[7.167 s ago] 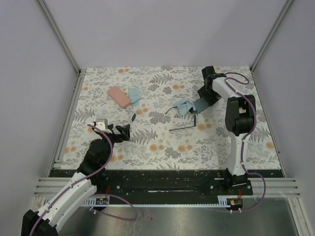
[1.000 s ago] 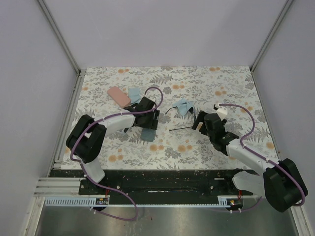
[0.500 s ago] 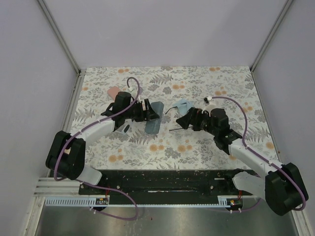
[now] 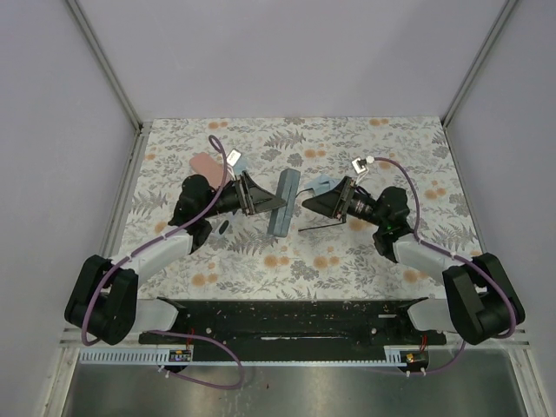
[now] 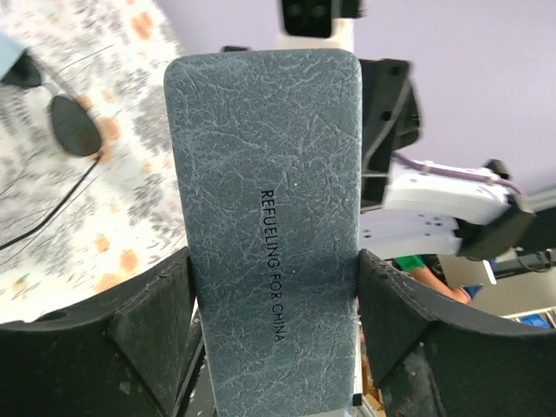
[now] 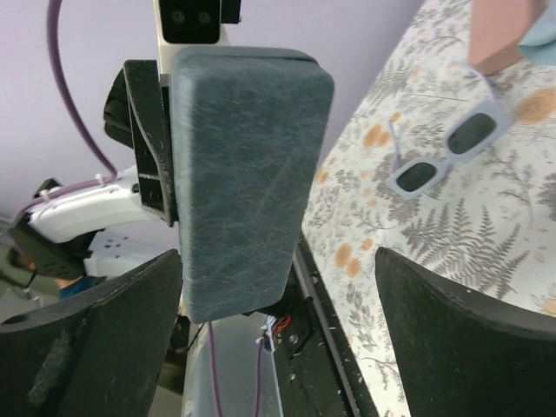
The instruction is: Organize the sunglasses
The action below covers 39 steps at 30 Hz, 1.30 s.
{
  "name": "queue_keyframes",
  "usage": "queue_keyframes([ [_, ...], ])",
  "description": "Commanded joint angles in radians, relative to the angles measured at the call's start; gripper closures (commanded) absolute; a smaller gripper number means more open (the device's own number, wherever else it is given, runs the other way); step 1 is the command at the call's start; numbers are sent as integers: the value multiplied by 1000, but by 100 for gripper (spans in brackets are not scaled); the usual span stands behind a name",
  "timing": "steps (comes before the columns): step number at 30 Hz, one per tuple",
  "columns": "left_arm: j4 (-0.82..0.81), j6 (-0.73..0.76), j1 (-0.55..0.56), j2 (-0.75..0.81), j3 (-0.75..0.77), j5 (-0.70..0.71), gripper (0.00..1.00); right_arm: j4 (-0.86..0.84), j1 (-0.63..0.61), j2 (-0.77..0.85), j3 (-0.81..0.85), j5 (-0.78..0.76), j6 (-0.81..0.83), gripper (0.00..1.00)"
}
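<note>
Left wrist: grey-blue case (image 5: 265, 174) is being gripped by left claw (image 5: 274, 291); right claw (image 6: 278, 343) is being held wide open. Early release risks dropping it.

Robot lab test cell, not a home. Plain pale wall panels (image 4: 287, 52) in alu. profile posts (image 4: 104, 65) box in a floral-print surface (image 4: 347, 261). Left arm (image 4: 161, 250) & right arm (image 4: 426, 258) bolted to black base rail (image 4: 287, 317) at near edge. Purple cables (image 4: 227, 161) exposed, slotted cable duct (image 4: 295, 356) in front.
</note>
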<state>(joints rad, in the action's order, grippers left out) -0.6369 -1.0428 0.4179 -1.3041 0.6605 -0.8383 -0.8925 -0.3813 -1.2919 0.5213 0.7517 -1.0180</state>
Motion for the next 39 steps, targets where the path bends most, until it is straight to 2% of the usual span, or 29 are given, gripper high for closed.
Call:
queue_keyframes([
  [1,-306,-164,-4,40,-18,-74,69,-287,4,-49,32,107,-148,1],
  [4,-375,-210,-2,22,-32,-82,69,-368,4,-72,39,135,-185,1],
  [16,-714,-411,12,-109,-53,-113,69,-436,-25,-112,74,166,-200,0],
  [23,-707,-399,24,-126,-52,-114,69,-401,-51,-164,117,156,-200,1],
  [31,-621,-333,35,-127,-48,-108,69,-529,-62,-225,140,166,-289,1],
  [39,-566,-295,36,-115,-50,-102,69,-530,-62,-211,128,167,-291,8],
])
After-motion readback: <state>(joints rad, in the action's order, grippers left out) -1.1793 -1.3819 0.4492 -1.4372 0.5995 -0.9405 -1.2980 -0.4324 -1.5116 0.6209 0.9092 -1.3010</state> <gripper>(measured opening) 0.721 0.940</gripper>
